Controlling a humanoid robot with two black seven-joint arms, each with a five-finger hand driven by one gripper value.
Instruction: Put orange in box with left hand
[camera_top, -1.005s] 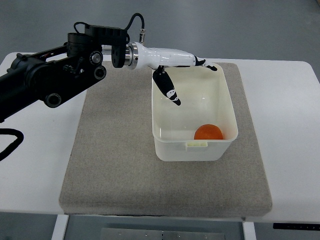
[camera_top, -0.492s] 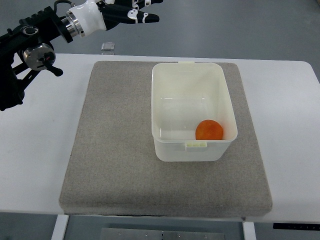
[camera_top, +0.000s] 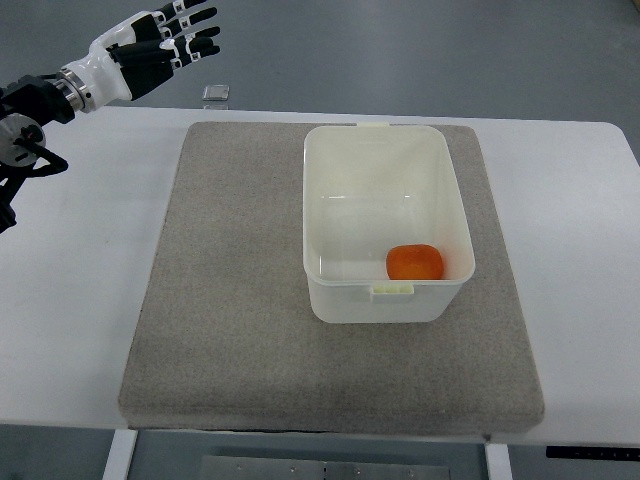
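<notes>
The surface (camera_top: 70, 300) is plain white, with no marking on it. Over its middle lies a mat (camera_top: 230, 300) of speckled grey-beige, a felt-like weave with no pattern. The box (camera_top: 345, 170) on the mat is a creamy, slightly translucent white, its walls a touch yellower at the rim and at the small tab on its near edge. Inside, at the box's near right corner, the orange (camera_top: 415, 262) is a bright, even orange. Past the surface's far left corner, the left hand (camera_top: 150, 42) is glossy white with black fingers (camera_top: 190, 30) banded in white; the arm behind it is black. The floor beyond is dull blue-grey.
</notes>
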